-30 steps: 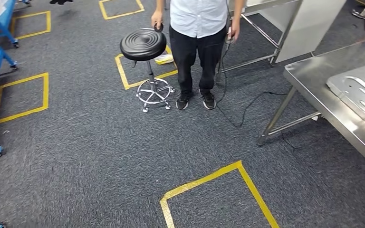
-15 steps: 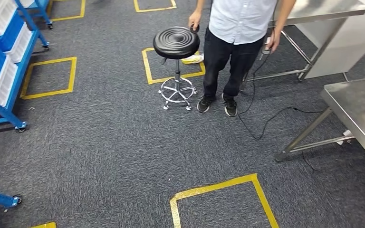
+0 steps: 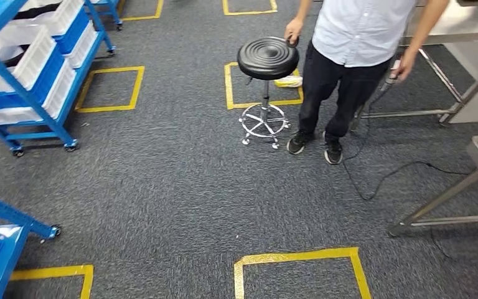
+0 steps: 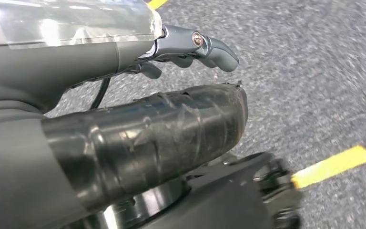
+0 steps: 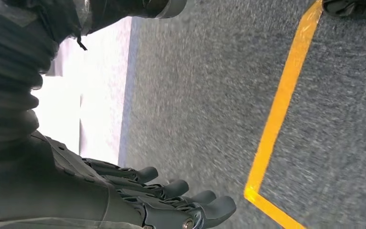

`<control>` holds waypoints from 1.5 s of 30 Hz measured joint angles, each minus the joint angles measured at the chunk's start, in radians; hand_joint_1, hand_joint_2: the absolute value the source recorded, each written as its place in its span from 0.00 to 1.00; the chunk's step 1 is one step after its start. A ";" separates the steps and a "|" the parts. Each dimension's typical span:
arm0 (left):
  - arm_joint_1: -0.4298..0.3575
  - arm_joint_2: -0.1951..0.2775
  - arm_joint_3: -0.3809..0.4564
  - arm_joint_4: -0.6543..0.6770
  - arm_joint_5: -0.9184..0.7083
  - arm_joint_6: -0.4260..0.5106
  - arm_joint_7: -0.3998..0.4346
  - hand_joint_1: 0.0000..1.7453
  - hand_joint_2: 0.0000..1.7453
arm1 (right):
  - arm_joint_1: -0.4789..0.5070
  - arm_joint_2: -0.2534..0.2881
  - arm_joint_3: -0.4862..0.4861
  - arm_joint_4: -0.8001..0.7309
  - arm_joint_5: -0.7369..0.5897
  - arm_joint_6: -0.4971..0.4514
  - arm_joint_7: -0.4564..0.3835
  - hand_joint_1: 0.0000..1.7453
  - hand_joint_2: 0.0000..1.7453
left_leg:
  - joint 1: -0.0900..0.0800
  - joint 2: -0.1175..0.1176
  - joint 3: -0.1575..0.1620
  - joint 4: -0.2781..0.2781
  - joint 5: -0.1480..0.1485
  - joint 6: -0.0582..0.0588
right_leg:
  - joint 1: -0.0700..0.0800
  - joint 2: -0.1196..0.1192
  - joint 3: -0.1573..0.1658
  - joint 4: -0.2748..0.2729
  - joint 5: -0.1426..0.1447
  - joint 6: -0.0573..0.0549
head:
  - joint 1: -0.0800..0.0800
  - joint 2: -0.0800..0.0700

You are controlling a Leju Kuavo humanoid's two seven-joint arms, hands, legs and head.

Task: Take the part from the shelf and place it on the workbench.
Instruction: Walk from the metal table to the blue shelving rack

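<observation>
Both hands hang empty, the left hand [image 4: 190, 47] and right hand [image 5: 171, 200] with fingers loosely spread. The robot should square up to the blue shelf [image 3: 31, 75], left of the stool [image 3: 267, 57], before reaching.

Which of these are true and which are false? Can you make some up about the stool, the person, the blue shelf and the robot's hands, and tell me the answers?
1. The black stool stands on the carpet with a person right beside it. True.
2. The person is sitting on the stool. False: the person stands next to it, one hand on the seat's edge.
3. The blue shelf holds white bins. True.
4. The right hand is holding a part. False: its fingers hang over the carpet with nothing in them.
5. The yellow tape on the floor makes circles. False: it makes squares, like the one nearest the robot.
</observation>
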 joint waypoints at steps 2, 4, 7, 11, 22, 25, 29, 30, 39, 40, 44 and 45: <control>0.003 0.000 0.000 0.000 0.000 -0.001 0.000 0.00 0.00 | -0.002 0.000 0.000 0.000 0.000 0.000 0.000 0.00 1.00 | 0.000 0.007 0.012 -0.031 0.038 0.004 | 0.002 -0.024 0.005 0.000 -0.005 0.001 | 0.000 0.000; 0.003 0.000 0.000 0.000 -0.001 -0.001 0.000 0.00 0.00 | -0.003 0.000 0.000 0.000 0.001 0.000 0.000 0.00 1.00 | -0.006 0.041 0.081 -0.167 0.104 0.019 | 0.005 -0.044 0.014 0.000 -0.011 0.004 | 0.000 0.000; 0.000 0.001 0.000 0.000 -0.001 -0.001 -0.001 0.00 0.00 | -0.005 0.000 0.000 0.001 0.001 0.000 0.000 0.00 1.00 | -0.021 0.084 0.127 -0.269 0.129 0.039 | 0.007 -0.068 0.022 -0.002 -0.018 0.017 | 0.000 0.000; 0.004 0.001 0.000 0.000 -0.001 -0.001 -0.001 0.00 0.00 | -0.010 0.000 0.000 0.001 0.001 0.000 0.000 0.00 1.00 | -0.012 0.041 0.146 -0.305 0.148 0.056 | 0.009 -0.061 0.030 0.007 -0.038 0.040 | 0.002 0.000; 0.001 0.001 0.001 0.000 -0.003 -0.004 -0.001 0.00 0.00 | -0.004 -0.010 0.000 0.001 0.009 0.000 0.008 0.00 1.00 | -0.011 -0.088 0.145 -0.279 0.132 0.045 | -0.001 0.101 -0.014 0.009 0.009 0.037 | 0.004 0.000; 0.003 0.002 0.001 0.000 -0.003 -0.004 -0.001 0.00 0.00 | -0.008 -0.012 0.000 0.001 0.013 -0.001 0.013 0.00 1.00 | -0.009 -0.104 0.137 -0.276 0.130 0.028 | -0.001 0.084 -0.007 0.001 0.007 0.021 | 0.004 0.000; 0.000 0.002 0.002 0.000 -0.004 -0.004 -0.001 0.00 0.00 | -0.004 -0.014 0.000 0.001 0.018 -0.001 0.015 0.00 1.00 | -0.008 -0.015 0.051 -0.101 0.037 0.009 | -0.001 0.029 0.005 -0.008 0.004 -0.002 | -0.002 0.000; 0.000 0.002 0.002 0.000 -0.004 -0.004 -0.001 0.00 0.00 | -0.002 -0.015 0.000 0.001 0.018 -0.001 0.015 0.00 1.00 | -0.005 -0.007 0.016 -0.036 0.013 0.005 | 0.000 0.015 0.006 -0.008 0.002 -0.004 | -0.002 0.000; 0.001 0.003 0.003 0.000 -0.004 -0.004 -0.001 0.00 0.00 | -0.008 -0.015 0.000 0.001 0.019 -0.001 0.015 0.00 1.00 | -0.017 0.058 0.125 -0.272 0.140 0.033 | 0.009 -0.075 0.037 -0.012 -0.024 0.023 | -0.001 0.000; 0.003 0.003 0.003 0.000 -0.004 -0.004 0.000 0.00 0.00 | -0.011 -0.016 0.000 0.001 0.019 -0.001 0.016 0.00 1.00 | -0.015 0.049 0.128 -0.278 0.143 0.038 | 0.007 -0.076 0.041 -0.012 -0.027 0.028 | -0.001 0.000; 0.002 0.003 0.003 0.000 -0.004 -0.006 0.000 0.00 0.00 | -0.009 -0.017 0.000 0.001 0.019 -0.001 0.017 0.00 1.00 | -0.008 0.011 0.140 -0.299 0.153 0.059 | 0.003 0.009 -0.023 0.128 -0.109 0.040 | 0.001 0.000; 0.000 0.002 0.003 0.000 -0.004 -0.006 0.000 0.00 0.00 | -0.008 -0.017 0.000 0.001 0.019 -0.001 0.017 0.00 1.00 | -0.009 0.001 0.140 -0.298 0.152 0.061 | 0.003 0.018 -0.058 0.192 -0.134 0.040 | 0.001 0.000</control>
